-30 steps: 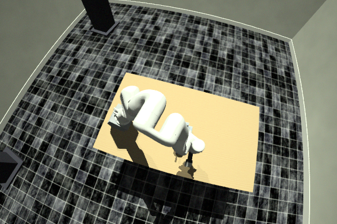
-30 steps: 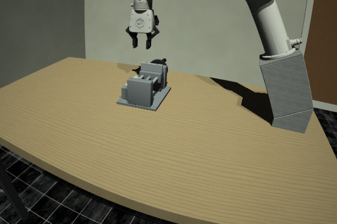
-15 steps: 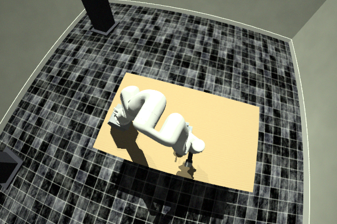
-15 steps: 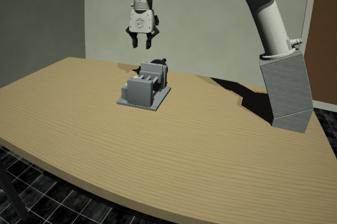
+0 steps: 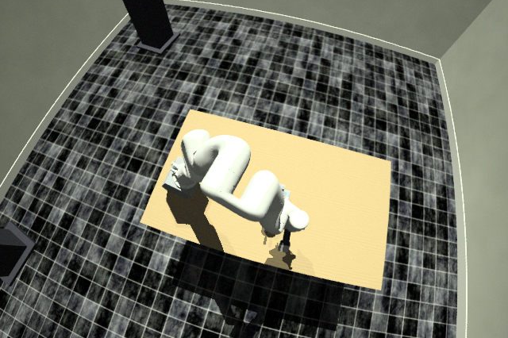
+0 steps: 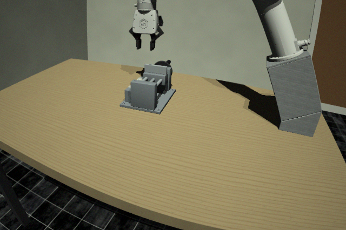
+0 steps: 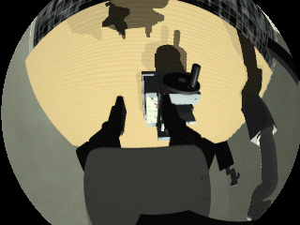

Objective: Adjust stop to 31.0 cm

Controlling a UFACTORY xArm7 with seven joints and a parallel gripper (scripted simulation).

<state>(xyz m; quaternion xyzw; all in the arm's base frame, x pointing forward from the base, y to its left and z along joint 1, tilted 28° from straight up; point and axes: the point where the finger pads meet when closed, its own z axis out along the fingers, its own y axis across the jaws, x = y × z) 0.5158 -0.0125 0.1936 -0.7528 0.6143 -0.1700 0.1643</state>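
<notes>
The grey stop device [image 6: 144, 94] stands on the table, with a block [image 6: 155, 78] on its rods. Its black handwheel [image 6: 165, 63] [image 7: 172, 84] is at the far end, with an upright crank handle [image 7: 195, 76] in the wrist view. A pale scale strip [image 7: 150, 112] has a small red mark; its numbers are too small to read. My gripper [image 6: 145, 48] [image 7: 142, 102] is partly open and empty, above the device and clear of the handwheel. In the wrist view the right finger covers part of the device. In the top view the arm hides most of the device.
The wooden table [image 5: 340, 186] [image 6: 195, 151] carries the arm's grey pedestal [image 6: 295, 90] at the right in the exterior view. The arm [image 5: 229, 162] reaches over the table from there. Shadows of the arm and gripper fall on the table.
</notes>
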